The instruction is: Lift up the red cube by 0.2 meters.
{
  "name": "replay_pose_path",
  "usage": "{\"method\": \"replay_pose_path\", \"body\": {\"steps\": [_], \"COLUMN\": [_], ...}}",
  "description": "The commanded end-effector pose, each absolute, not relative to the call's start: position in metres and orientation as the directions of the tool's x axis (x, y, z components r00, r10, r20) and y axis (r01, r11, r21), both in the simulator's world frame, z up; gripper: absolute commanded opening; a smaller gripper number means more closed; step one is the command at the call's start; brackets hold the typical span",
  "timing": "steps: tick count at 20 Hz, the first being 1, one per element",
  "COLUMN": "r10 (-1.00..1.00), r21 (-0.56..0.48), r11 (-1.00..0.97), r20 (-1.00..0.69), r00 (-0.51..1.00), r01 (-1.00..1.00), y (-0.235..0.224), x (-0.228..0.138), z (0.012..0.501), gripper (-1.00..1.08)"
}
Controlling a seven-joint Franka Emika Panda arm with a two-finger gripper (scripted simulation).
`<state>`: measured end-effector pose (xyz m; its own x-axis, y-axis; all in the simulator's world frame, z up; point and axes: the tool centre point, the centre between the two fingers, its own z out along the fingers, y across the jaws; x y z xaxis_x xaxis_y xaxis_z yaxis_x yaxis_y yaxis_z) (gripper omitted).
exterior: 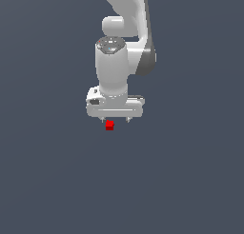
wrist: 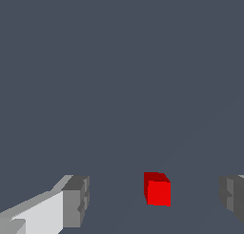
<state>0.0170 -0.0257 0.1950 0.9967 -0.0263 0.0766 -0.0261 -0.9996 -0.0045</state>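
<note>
The red cube is a tiny bright red block resting on the dark grey floor, just under the white gripper in the exterior view. In the wrist view the red cube sits in the gap between the two grey fingertips, apart from both and nearer the other fingertip. The gripper is open, with wide space on each side of the cube. The white arm comes down from above, and its hand hides the upper parts of the fingers in the exterior view.
A plain dark grey floor spreads around the arm in every direction. No other objects show in either view.
</note>
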Motion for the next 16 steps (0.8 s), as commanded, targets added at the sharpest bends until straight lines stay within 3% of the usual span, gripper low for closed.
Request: {"method": "replay_pose_path", "body": {"steps": [1,9,16], "r10": [-0.026,-0.034,-0.053], "r21": [-0.004,-0.004,-0.003], "r11": [-1.0,-0.999,-0.999], "r20": [0.077,0.068,0.045], "r00": [0.997,0.997,0.998], "r01": [-0.026,-0.034,-0.053], "y": [-0.026,-0.031,-0.044], "x": [0.017,0.007,-0.018], "z": [0.195,0.175,0.124], "gripper": [1.0,1.0,1.0]}}
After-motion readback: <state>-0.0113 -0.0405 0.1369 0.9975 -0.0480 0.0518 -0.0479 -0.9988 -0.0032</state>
